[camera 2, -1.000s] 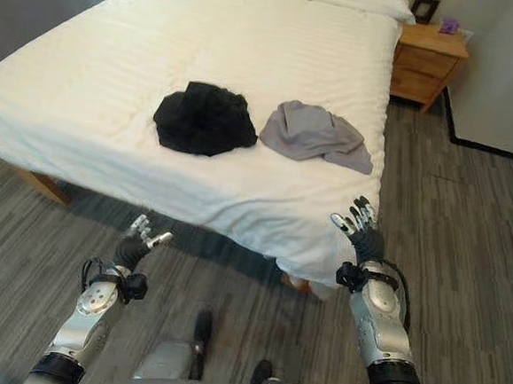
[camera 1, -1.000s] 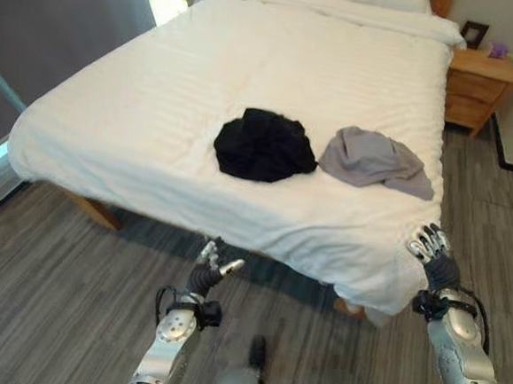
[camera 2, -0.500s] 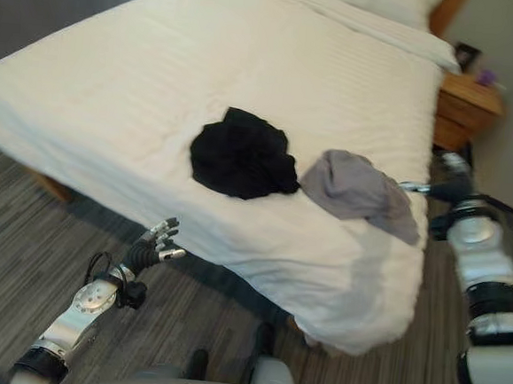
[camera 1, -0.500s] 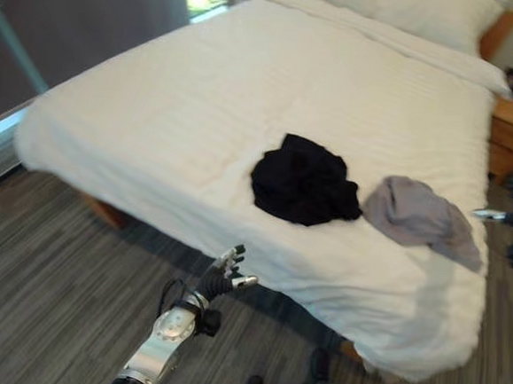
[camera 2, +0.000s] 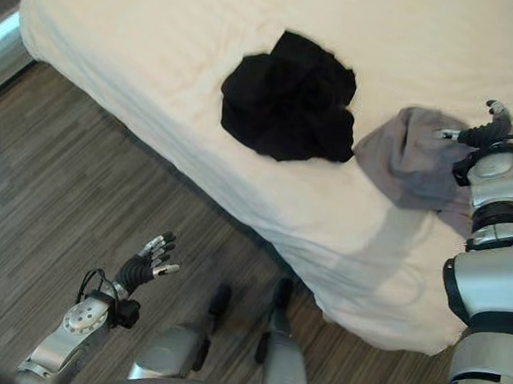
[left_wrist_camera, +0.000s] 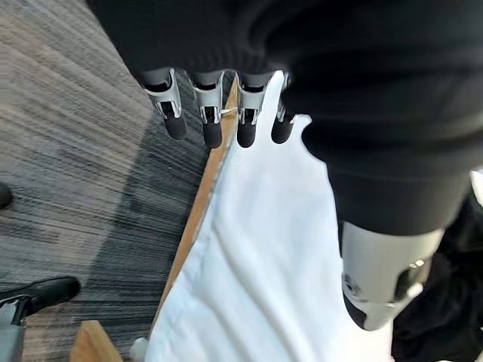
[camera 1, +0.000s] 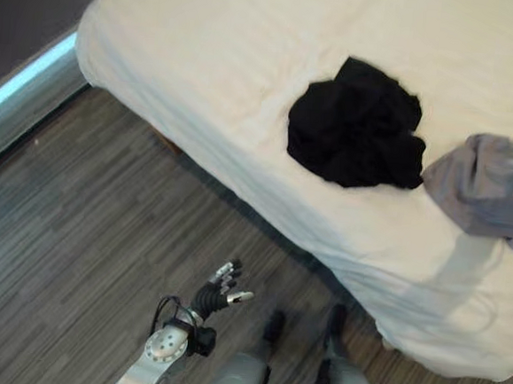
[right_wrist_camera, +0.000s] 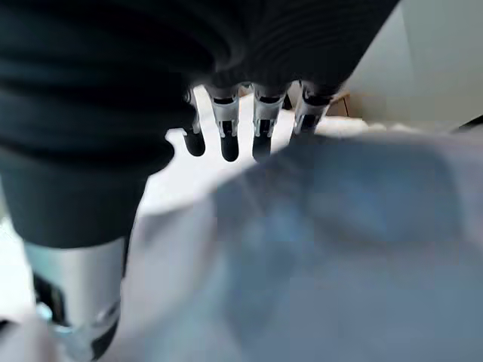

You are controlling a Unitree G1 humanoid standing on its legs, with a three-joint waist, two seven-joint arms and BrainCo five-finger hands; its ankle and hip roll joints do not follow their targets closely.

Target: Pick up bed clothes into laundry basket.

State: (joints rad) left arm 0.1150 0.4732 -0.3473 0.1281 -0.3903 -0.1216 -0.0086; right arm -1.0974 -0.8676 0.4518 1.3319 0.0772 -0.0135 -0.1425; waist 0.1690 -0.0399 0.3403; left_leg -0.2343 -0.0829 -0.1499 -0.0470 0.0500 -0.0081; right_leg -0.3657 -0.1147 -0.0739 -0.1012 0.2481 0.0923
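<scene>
Over the floor at 7 o'clock, the left hand (camera 2: 148, 266) hangs with fingers spread, holding nothing, well apart from the bed (camera 2: 143, 50). The black garment (camera 2: 289, 97) lies at 12 o'clock, near the mattress edge. The grey garment (camera 2: 410, 155) lies at 2 o'clock, just beside the corner. The right hand (camera 2: 485, 132), fingers extended and relaxed, sits at its far side; it is the nearer hand, with open mattress beyond.
</scene>
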